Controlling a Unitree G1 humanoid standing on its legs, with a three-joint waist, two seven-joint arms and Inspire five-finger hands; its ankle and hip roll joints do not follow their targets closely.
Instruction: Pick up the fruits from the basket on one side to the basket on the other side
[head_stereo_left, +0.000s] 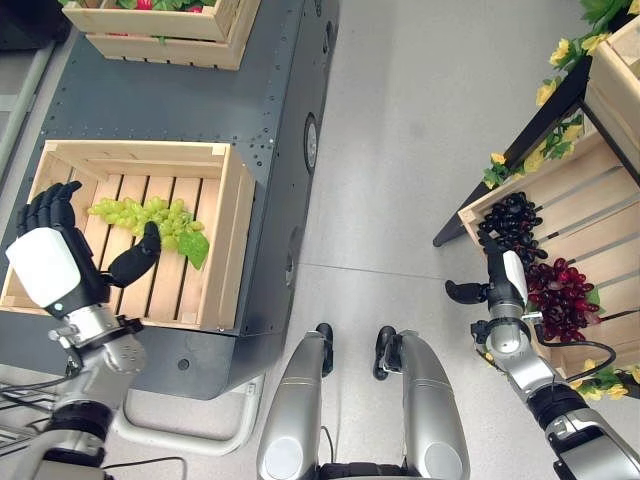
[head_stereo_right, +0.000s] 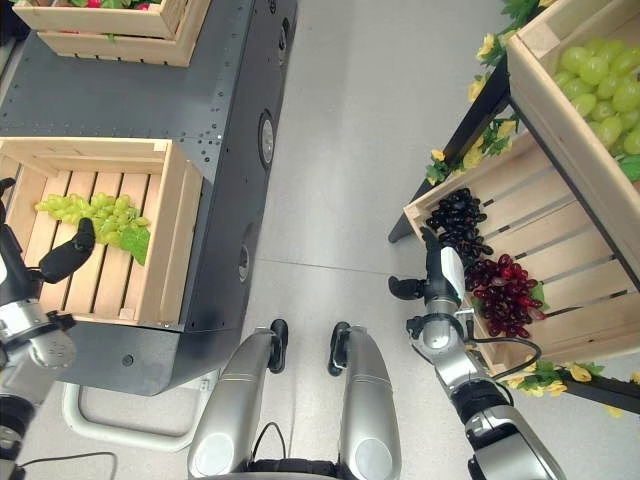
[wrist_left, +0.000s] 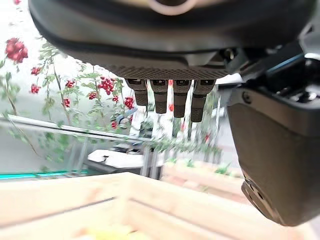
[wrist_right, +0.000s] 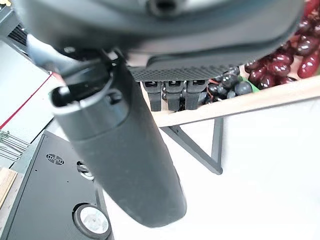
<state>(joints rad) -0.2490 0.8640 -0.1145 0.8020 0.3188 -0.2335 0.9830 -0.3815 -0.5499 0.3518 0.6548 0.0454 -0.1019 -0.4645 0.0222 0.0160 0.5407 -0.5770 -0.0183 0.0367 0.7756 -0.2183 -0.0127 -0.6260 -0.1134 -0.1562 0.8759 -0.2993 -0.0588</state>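
Note:
A bunch of green grapes (head_stereo_left: 150, 220) with a leaf lies in the left wooden crate (head_stereo_left: 235, 240) on the black platform. My left hand (head_stereo_left: 45, 262) hovers over that crate's near left part, open, thumb reaching toward the grapes without touching them. The right wooden crate (head_stereo_left: 590, 210) on a tilted stand holds black grapes (head_stereo_left: 510, 222) and red grapes (head_stereo_left: 560, 295). My right hand (head_stereo_left: 507, 280) is open at that crate's front edge, fingers straight and pointing at the black grapes (wrist_right: 230, 85), thumb sticking out to the side, holding nothing.
A second crate (head_stereo_left: 160, 25) with red fruit and leaves sits farther back on the black platform (head_stereo_left: 150, 90). A higher crate of green grapes (head_stereo_right: 600, 70) stands above the right crate. Yellow flowers (head_stereo_left: 555, 50) trim the right stand. Grey floor (head_stereo_left: 400, 150) separates the two sides.

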